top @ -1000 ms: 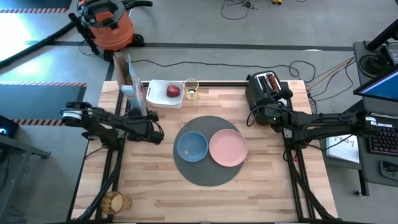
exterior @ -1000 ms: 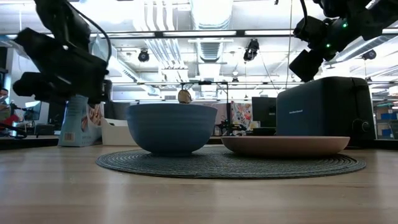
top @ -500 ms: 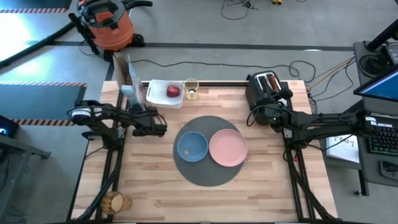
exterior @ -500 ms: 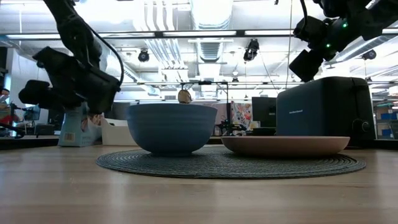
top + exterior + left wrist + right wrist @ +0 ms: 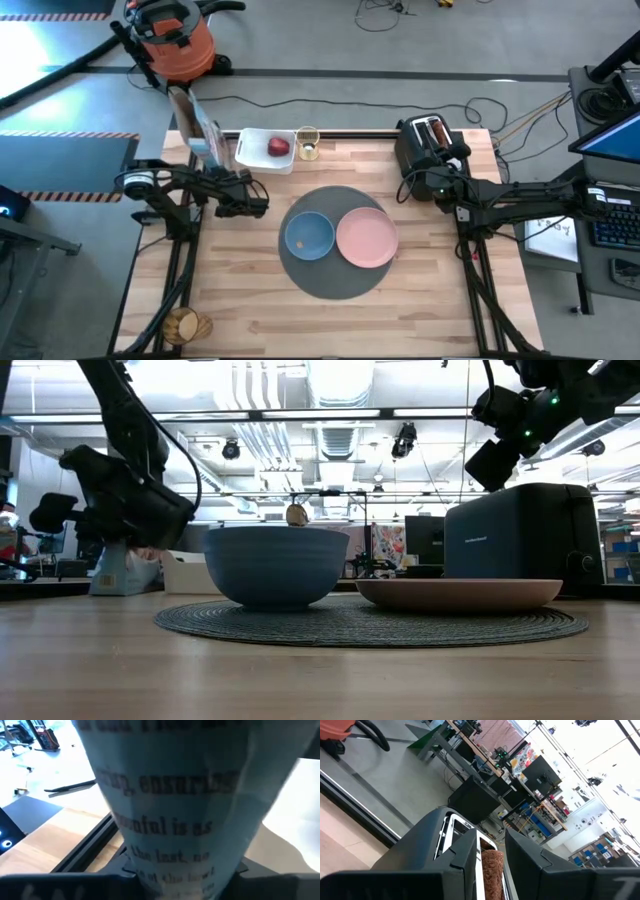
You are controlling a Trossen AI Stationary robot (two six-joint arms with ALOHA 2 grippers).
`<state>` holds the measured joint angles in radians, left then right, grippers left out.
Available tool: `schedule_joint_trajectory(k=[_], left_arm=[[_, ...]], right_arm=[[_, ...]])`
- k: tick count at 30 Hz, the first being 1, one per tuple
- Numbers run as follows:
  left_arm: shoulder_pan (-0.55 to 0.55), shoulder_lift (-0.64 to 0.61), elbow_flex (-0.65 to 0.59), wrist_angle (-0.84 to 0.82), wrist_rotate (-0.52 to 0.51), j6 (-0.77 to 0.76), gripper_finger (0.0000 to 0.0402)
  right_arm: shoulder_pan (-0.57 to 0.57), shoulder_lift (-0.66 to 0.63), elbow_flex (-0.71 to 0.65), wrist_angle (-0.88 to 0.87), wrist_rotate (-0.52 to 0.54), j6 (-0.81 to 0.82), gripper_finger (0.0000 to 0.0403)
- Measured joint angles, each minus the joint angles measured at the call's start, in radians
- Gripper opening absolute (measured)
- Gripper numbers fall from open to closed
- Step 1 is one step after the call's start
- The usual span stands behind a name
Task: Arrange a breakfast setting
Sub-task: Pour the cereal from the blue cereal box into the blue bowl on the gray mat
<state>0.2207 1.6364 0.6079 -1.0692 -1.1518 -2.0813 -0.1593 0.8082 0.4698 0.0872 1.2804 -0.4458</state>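
A grey mat is laid at the middle of the counter, and places are given from it. On the mat a blue bowl is set on its left half and a pink plate on its right half, the two just beside each other. Behind the mat, at the counter's far edge, a white tray is seen with an apple lying in it, and a gold mesh holder is stood just right of the tray. A toaster is placed behind and right of the mat, with a toast slice seen in one slot in the right wrist view.

The left pincer is held behind and left of the mat, against a tilted carton whose printed side fills the left wrist view; whether the carton is gripped cannot be told. The right pincer is held right of the mat, in front of the toaster; it is partly open.
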Motion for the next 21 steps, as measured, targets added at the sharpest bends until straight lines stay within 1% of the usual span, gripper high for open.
schedule_joint_trajectory(k=[3, 10, 15, 21], left_arm=[[-0.01, -0.012, 0.003, -0.003, 0.019, -0.018, 0.0105], [-0.092, -0.053, 0.047, -0.038, 0.103, -0.029, 0.0114], [-0.179, -0.054, 0.107, -0.166, 0.194, -0.087, 0.0112], [-0.305, -0.053, 0.199, -0.351, 0.363, -0.137, 0.0111]], right_arm=[[0.0, 0.0, 0.0, 0.0, 0.0, 0.0, 0.0093], [0.0, 0.0, 0.0, 0.0, 0.0, 0.0, 0.0093], [0.0, 0.0, 0.0, 0.0, 0.0, 0.0, 0.0093], [0.0, 0.0, 0.0, 0.0, 0.0, 0.0, 0.0093]])
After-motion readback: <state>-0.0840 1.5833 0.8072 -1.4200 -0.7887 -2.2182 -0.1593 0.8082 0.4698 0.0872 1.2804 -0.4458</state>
